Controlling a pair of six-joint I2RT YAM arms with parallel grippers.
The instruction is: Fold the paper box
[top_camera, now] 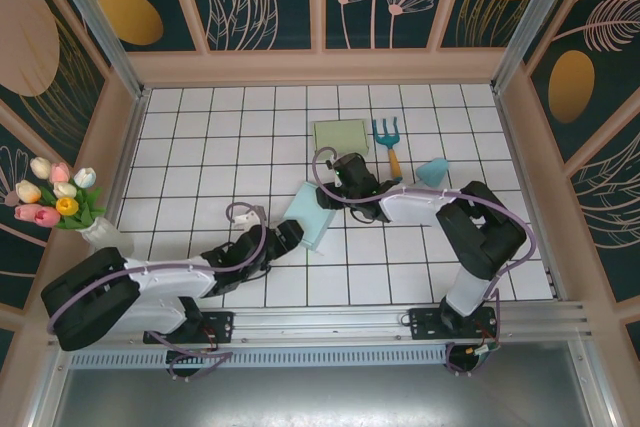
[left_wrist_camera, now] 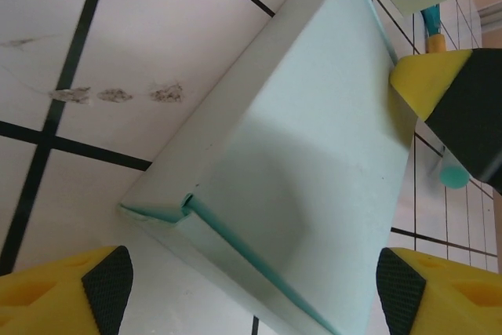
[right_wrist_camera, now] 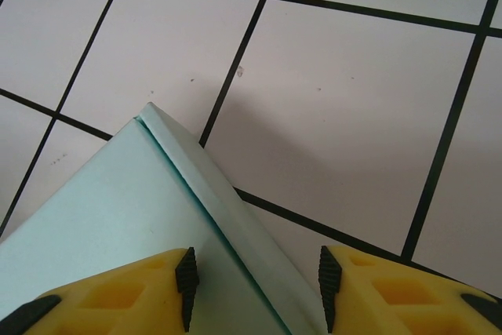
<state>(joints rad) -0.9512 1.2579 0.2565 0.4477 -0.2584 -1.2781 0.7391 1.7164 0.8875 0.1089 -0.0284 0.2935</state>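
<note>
Both grippers on the box, mid-table!

The pale teal box (top_camera: pixel 310 213) lies flat on the tiled table (top_camera: pixel 200 137), just near of a green tray (top_camera: pixel 340 134) and left of a small rake (top_camera: pixel 388 143) and a teal cone (top_camera: pixel 433 172). The left gripper (left_wrist_camera: pixel 252 288) sits at the box's near-left end, jaws spread wide, and its yellow fingers (left_wrist_camera: pixel 70 296) stand either side of the near end with bare tile showing at each side, so it grips nothing. The right gripper (right_wrist_camera: pixel 257 288) comes in from the far-right corner, jaws part-way apart and astride the box's folded edge, one finger over the top face and the other over the tile. Neither is clamped. The left wrist view shows a right fingertip (left_wrist_camera: pixel 420 76) touching the box's far edge.
</note>
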